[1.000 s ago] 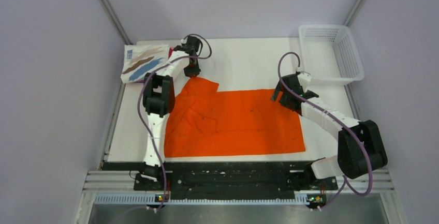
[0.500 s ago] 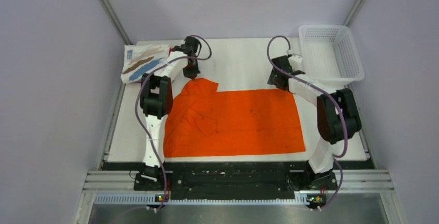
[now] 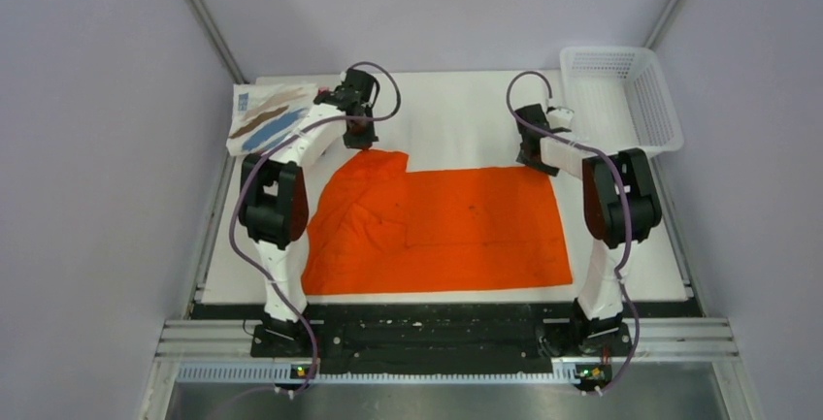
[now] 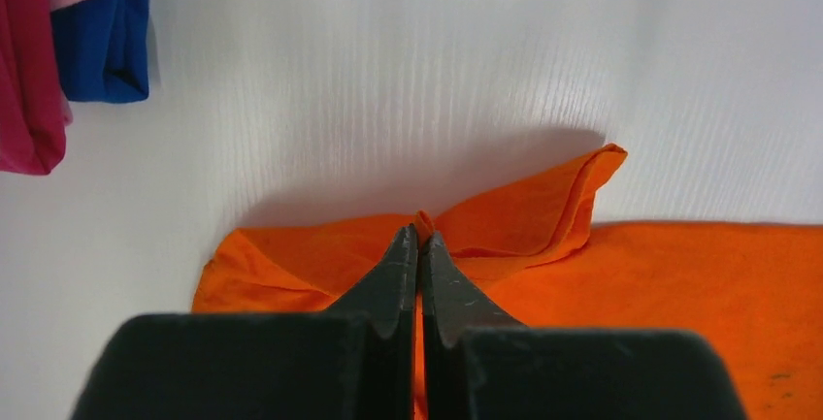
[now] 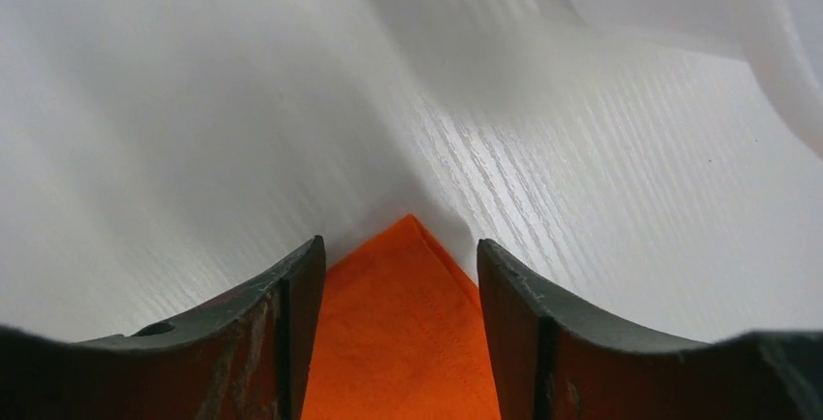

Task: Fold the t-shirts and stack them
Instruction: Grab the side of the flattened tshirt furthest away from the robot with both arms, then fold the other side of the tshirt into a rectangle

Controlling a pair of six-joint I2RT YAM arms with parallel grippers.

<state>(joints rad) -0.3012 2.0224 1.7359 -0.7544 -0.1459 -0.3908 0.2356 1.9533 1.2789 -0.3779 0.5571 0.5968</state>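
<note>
One orange t-shirt spread flat, one folded stack near it

One orange t-shirt, three folded t-shirts, one basket

Spread t-shirt: lies flat on the middle of the table; its near edge runs close along the table's near edge.
Folded t-shirts: stacked at the table's far-left corner, left of and beyond the spread t-shirt, apart from it.
Basket: at the far-right corner, beyond and to the right of the spread t-shirt.
Left gripper: at the spread t-shirt's far-left corner, right of the folded t-shirts, with the cloth's edge pinched between its fingers.
Right gripper: at the spread t-shirt's far-right corner, one finger on either side of the corner tip, the basket just to its right.
</note>
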